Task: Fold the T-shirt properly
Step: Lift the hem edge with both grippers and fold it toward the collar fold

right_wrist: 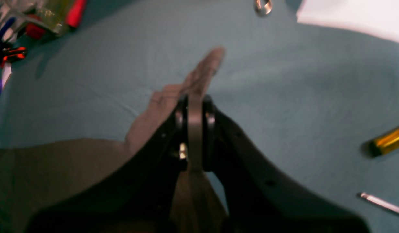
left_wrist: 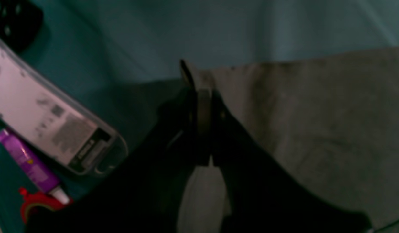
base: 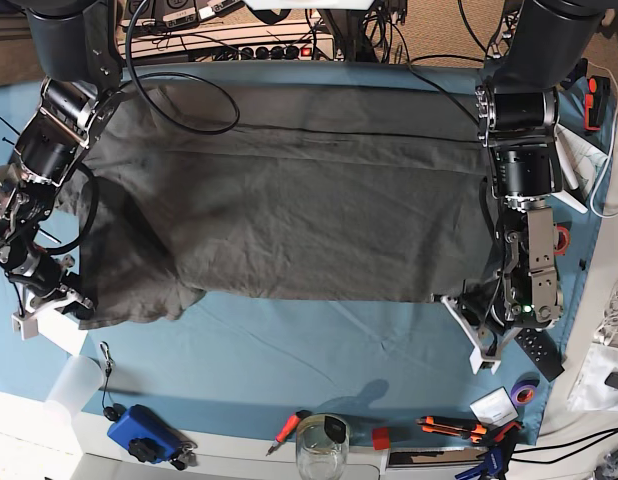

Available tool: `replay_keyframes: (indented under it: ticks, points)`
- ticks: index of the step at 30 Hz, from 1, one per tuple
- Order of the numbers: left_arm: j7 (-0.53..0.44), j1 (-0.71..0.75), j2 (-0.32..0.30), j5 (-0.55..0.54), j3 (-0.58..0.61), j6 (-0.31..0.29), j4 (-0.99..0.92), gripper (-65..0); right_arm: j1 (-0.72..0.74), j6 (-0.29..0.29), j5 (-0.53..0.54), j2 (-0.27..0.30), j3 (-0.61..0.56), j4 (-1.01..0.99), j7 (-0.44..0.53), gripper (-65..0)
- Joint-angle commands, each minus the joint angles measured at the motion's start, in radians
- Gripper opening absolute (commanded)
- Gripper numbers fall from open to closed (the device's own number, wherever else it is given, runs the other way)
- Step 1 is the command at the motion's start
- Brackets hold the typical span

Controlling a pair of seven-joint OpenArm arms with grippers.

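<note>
Starting nearest the wrist cameras, you see both grippers clenched on cloth. The left gripper (left_wrist: 204, 97) has its jaws pressed together on a thin edge of the T-shirt (left_wrist: 316, 123), with the grey fabric spreading away to its right and the teal cloth of the bench (left_wrist: 219, 29) beyond its tips. A clear flat case (left_wrist: 47, 119) and a purple tube (left_wrist: 28, 161) lie well off to its left, apart from the fabric.

The right gripper (right_wrist: 195, 106) likewise pinches a narrow ridge of shirt that stands up past its tips, while the rest of the garment trails off to its left. A gold cylinder (right_wrist: 388, 139) and a thin metal rod (right_wrist: 382, 202) lie off to its right, clear of the fabric.

Farther out, the overhead view shows why you hold it this way: the T-shirt (base: 289, 210) lies spread wide between the two grippers, each at a near corner, so both corners can travel together. The left gripper (base: 494, 325) sits at one near corner, the right gripper (base: 59, 300) at the other. I judge the next move is lifting that near edge toward the far edge; uneven lifting risks a skewed fold.
</note>
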Motion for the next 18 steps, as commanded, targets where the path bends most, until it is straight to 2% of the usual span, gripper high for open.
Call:
replay_keyframes:
  ticks: [1,8,14,18]
  points:
    - [0.001,-0.034,-0.006,-0.008,-0.002,-0.004,0.037,-65.0,0.031,0.007,0.022,0.021,0.001,0.03,0.011,-65.0]
    - [0.047,-0.033,-0.019,-0.019,-0.002,-0.004,0.076,-65.0,0.031,0.007,0.025,0.043,0.001,0.045,0.005,-65.0]
    - [0.077,-0.033,-0.071,-0.099,-0.002,-0.004,0.076,-65.0,0.031,0.029,0.164,0.116,0.001,0.045,-0.063,-65.0]
    - [0.092,-0.015,-0.101,-0.151,-0.002,-0.009,0.076,-65.0,0.031,0.029,0.2,0.145,0.001,0.045,-0.099,-65.0]
